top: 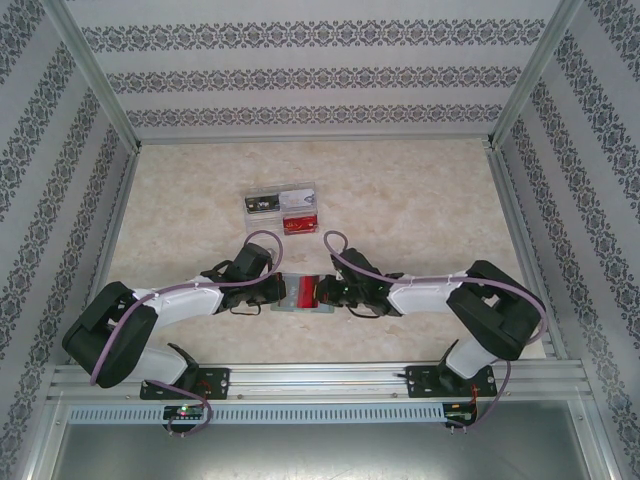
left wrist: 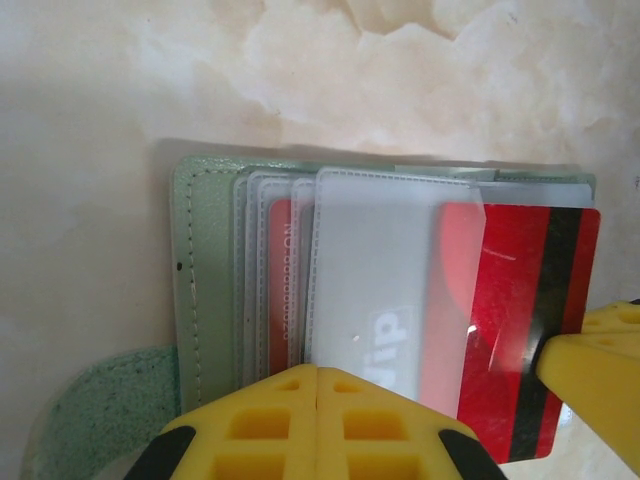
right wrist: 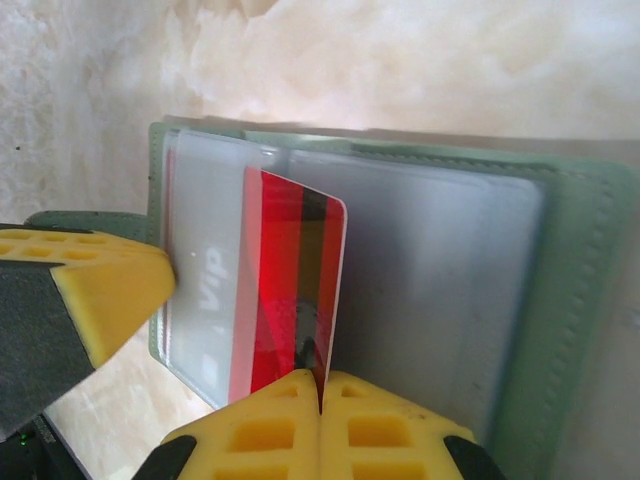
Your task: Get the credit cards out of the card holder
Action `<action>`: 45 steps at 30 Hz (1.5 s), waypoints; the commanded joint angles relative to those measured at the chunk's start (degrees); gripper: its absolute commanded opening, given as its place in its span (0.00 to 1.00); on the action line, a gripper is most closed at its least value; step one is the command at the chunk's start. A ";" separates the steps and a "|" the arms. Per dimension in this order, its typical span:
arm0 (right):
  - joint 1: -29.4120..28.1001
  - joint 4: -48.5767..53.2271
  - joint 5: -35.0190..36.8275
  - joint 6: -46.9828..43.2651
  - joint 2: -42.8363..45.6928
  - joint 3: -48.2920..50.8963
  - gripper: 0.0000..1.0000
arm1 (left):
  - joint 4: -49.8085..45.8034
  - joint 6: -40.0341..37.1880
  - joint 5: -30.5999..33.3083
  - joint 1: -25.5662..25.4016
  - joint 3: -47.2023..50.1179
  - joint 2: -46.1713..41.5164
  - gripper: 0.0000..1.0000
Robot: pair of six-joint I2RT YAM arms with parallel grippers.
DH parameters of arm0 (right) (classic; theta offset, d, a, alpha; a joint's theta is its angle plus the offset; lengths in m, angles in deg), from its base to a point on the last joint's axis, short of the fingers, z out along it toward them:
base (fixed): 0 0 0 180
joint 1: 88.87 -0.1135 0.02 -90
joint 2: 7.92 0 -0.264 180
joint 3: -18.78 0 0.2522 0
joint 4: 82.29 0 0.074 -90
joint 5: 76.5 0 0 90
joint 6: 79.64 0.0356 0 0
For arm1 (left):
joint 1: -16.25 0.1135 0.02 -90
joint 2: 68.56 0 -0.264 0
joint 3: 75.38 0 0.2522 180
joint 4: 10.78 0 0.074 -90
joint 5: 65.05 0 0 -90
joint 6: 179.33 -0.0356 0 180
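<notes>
Both arms stood nose to nose at the near middle of the desk [top: 420,200], right over the open card holder [left wrist: 205,290]. The left tool [left wrist: 317,378] was clamped tight, its yellow fingers pressed together on the holder's left side, and the holder lay flat on the marbled surface. The right tool [right wrist: 321,382] was closed as well, pinching the edge of the red credit card [right wrist: 290,290]. That card sat partway out of a clear sleeve [left wrist: 390,270]: its black-striped end was free on the right tool's side and its other end was under the plastic. A second reddish card [left wrist: 280,290] was tucked fully into a deeper pocket. The holder's green tab [left wrist: 110,400] poked out at one side. Farther back on the desk, well apart, lay a clear plastic box [top: 281,208] with something red inside.
</notes>
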 commanded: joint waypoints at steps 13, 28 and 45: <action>1.57 11.73 3.63 -6.69 13.63 2.10 0.04 | -5.94 0.39 1.39 0.47 -0.74 -2.35 0.00; -1.34 39.90 19.88 -46.12 12.64 -24.60 0.00 | -14.26 1.74 5.30 0.47 -0.35 -22.32 0.85; -5.89 35.20 39.50 -99.25 -9.69 -41.93 0.00 | -31.40 2.85 18.98 0.47 4.39 -50.75 1.00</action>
